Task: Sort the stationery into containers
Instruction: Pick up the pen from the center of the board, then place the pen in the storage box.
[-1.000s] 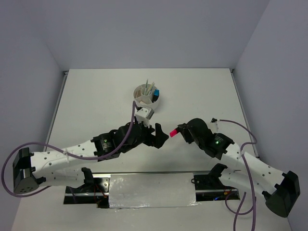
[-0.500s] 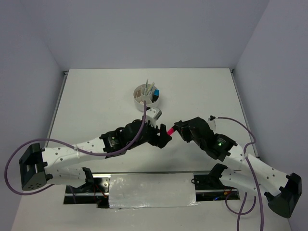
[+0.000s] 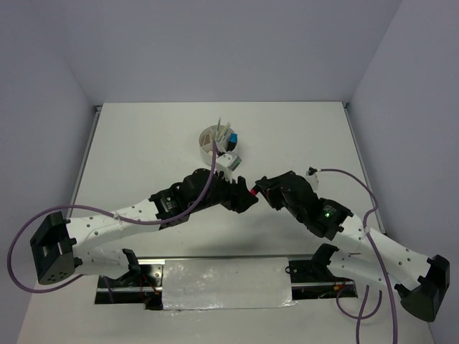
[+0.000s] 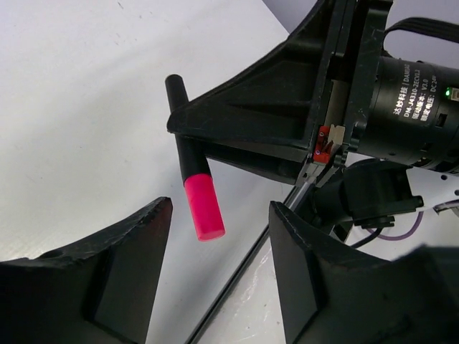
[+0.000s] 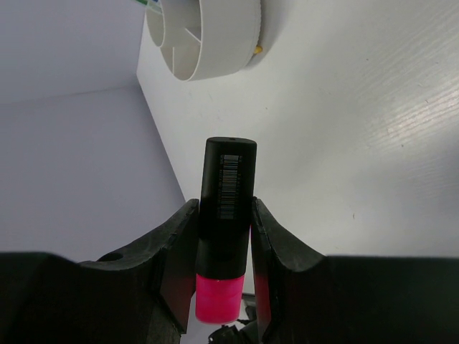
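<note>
**Item: pink-and-black highlighter (image 5: 225, 208), held aloft at mid-bench between the two arms: hand-over position.**

Held by: right gripper (image 5: 224, 240), jaws clamped on the black barrel just above the pink end, which sticks out free. Long axis: roughly left–right in the overhead view, pink end leftward, aimed at the left gripper (image 4: 219, 213). Left jaws: spread wide, holding nothing. The pink end sits at the mouth of their gap, nearer the left-hand finger and touching neither; how deep it reaches cannot be told. Nearer arm for delivery: the left, judged from the organiser cup (image 3: 217, 143) standing on the bench (image 3: 143, 143) just far of it. Requirement, as a judgement: the left jaws advance along the barrel's axis and close on the pink end.
</note>
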`<state>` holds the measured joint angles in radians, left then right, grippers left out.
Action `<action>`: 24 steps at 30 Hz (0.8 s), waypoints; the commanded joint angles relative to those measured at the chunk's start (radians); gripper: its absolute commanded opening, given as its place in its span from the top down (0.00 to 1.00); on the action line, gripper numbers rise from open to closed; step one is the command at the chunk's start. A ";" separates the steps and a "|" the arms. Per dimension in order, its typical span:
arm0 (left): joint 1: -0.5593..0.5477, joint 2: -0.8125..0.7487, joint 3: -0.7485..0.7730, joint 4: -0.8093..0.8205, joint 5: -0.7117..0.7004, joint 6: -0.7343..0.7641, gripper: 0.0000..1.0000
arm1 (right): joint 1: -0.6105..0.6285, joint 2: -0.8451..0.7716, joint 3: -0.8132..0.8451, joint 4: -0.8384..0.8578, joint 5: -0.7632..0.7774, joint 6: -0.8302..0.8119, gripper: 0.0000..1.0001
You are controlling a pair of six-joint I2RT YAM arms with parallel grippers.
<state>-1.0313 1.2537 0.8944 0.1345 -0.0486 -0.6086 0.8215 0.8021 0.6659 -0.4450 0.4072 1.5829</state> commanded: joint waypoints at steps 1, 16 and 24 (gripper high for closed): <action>0.010 0.007 0.011 0.066 0.070 -0.003 0.32 | 0.018 0.003 0.047 0.055 0.028 -0.029 1.00; 0.033 0.039 0.035 -0.042 0.115 0.067 0.31 | 0.038 -0.023 0.046 0.055 0.065 -0.046 1.00; 0.037 0.030 0.041 -0.061 0.067 0.075 0.32 | 0.087 -0.012 0.061 0.016 0.097 -0.023 1.00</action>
<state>-1.0016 1.3022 0.8963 0.0513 0.0406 -0.5671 0.8803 0.7898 0.6788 -0.4175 0.4557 1.5482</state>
